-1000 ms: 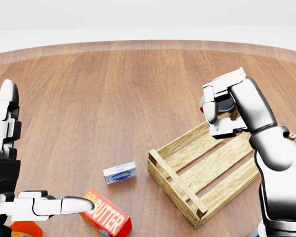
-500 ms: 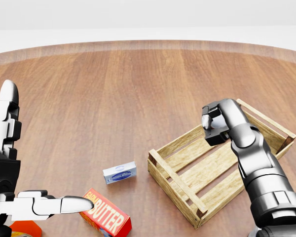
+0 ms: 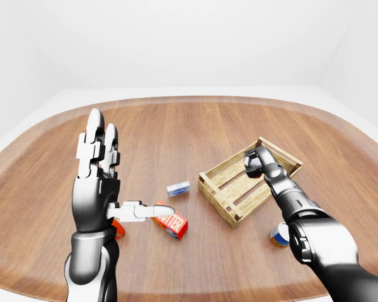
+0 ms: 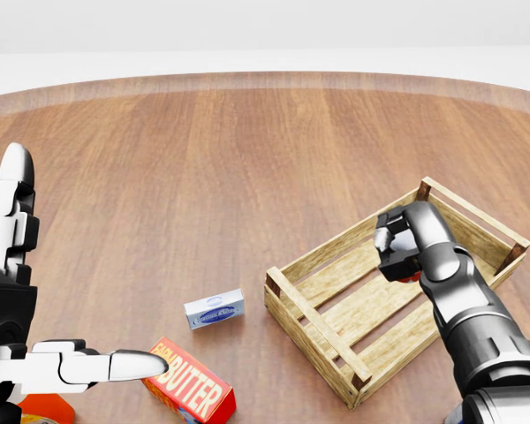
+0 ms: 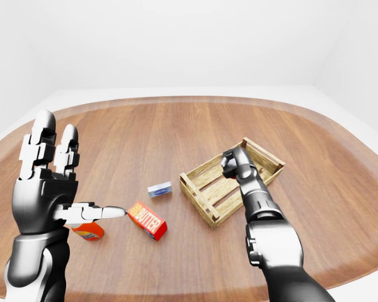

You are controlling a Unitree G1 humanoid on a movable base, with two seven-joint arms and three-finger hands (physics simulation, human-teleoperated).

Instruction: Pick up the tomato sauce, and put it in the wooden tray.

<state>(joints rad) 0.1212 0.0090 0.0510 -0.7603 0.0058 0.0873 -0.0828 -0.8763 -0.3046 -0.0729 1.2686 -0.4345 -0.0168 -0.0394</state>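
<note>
Your right robot hand is down inside the wooden tray, fingers clamped on the tomato sauce; can mostly hidden, only red sliver visible. Left robot hand spread open above bench.

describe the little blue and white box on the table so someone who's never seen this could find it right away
Start at the wooden tray on the round wooden table in the head view, then look just left of its left corner. The small box lies flat there, alone. It is pale blue-white and much smaller than the red butter box below it.
</note>
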